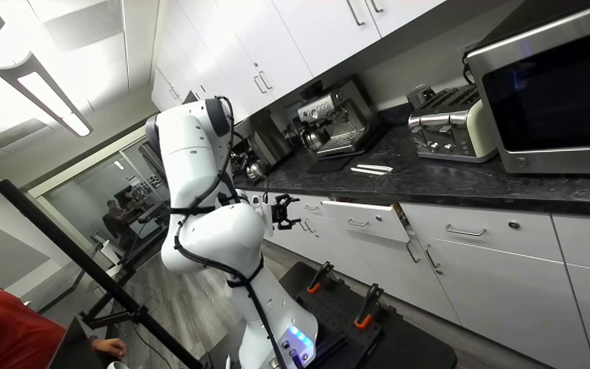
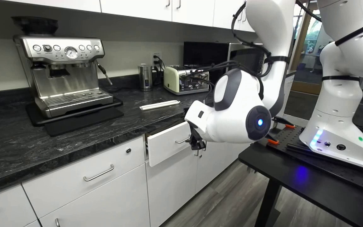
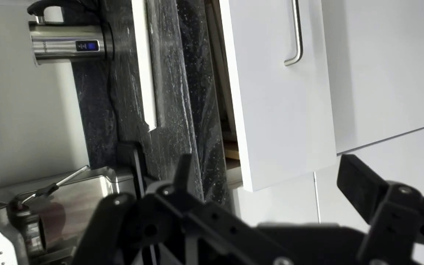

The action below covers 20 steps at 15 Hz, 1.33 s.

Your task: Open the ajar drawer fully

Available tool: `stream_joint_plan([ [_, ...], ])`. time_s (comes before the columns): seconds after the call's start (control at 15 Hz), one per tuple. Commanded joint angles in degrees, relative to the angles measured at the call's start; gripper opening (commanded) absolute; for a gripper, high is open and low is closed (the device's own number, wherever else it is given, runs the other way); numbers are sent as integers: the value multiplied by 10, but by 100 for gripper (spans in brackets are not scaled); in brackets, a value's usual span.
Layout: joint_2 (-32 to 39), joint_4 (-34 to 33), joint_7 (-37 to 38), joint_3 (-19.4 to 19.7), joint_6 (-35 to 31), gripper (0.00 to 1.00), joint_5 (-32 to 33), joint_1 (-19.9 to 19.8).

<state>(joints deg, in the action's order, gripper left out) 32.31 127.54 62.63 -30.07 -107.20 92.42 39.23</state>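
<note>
The drawer [image 1: 372, 223] stands partly open below the dark countertop, with a flat white front and a slim silver bar handle [image 1: 358, 223]. The drawer front also shows in an exterior view [image 2: 164, 146] and in the wrist view [image 3: 282, 99]. Through the gap above the front, a little of the wooden interior shows; most is hidden. My gripper [image 1: 295, 211] is open and empty, apart from the drawer front. In an exterior view the gripper [image 2: 198, 142] overlaps the handle's end. In the wrist view the fingers are spread wide [image 3: 265, 173], and the handle [image 3: 298, 33] lies up and beyond them.
The countertop edge [image 1: 454, 200] overhangs the drawer. White sticks [image 2: 159, 105], an espresso machine [image 2: 69, 75], a toaster [image 2: 184, 82] and a microwave [image 1: 556, 97] stand or lie on the counter. The black robot table [image 2: 276, 167] with orange-tipped clamps [image 1: 363, 322] stands before the cabinets.
</note>
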Motion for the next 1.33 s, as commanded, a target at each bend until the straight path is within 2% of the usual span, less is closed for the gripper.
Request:
stream_joint_plan([
  [0.0, 95, -84, 17, 32, 47, 100, 4, 47],
  [0.2, 129, -113, 23, 43, 33, 100, 17, 67],
  [0.27, 110, -91, 8, 38, 27, 100, 2, 57],
  [0.53, 122, -98, 8, 39, 26, 100, 3, 60],
  [0.67, 159, -135, -21, 54, 101, 100, -44, 85],
  [0.87, 234, -204, -21, 83, 183, 100, -78, 120],
  [1.27, 395, -391, -24, 138, 298, 100, -122, 188],
])
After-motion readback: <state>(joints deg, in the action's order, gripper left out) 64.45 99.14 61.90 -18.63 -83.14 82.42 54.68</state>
